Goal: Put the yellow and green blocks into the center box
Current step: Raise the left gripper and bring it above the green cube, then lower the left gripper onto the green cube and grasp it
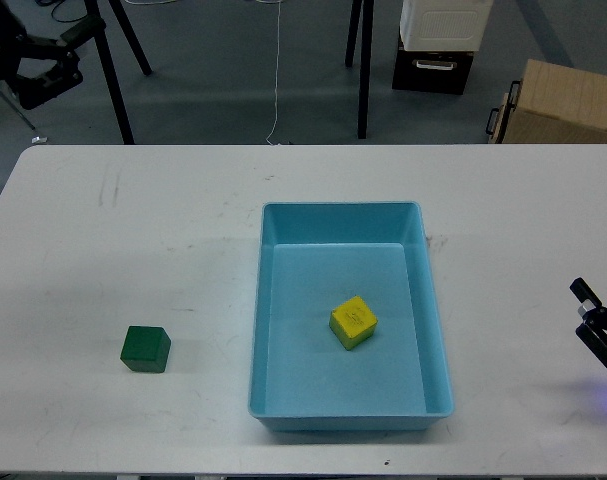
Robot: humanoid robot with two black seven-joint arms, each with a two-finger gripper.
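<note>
Yellow block [353,322] is already lying inside the blue tray [265,330], toward its middle, so half the job looks finished. Green block [145,349] is sitting alone on the white table [103,250], well left of the tray, waiting to be picked up. Right gripper [591,312] is peeking in at the edge, apparently open and holding nothing; left gripper is showing at the top left.
</note>
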